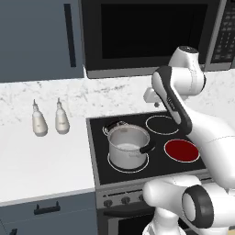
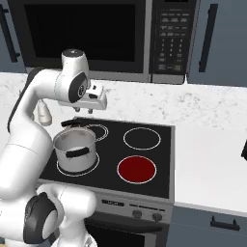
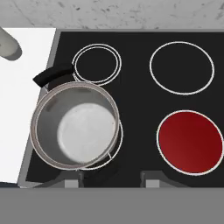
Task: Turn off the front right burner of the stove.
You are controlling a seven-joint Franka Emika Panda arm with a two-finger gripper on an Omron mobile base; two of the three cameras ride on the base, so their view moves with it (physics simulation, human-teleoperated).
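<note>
The front right burner (image 3: 190, 142) is seen glowing solid red at the near right of the stove (image 2: 161, 144). A steel pot (image 1: 127, 148) is set on the near left ring. The gripper (image 2: 83, 111) is held high above the near part of the cooktop, well apart from everything; its jaws are spread, with nothing grasped.

The front right burner (image 2: 137, 169) glows red beside the steel pot (image 2: 75, 150).
</note>
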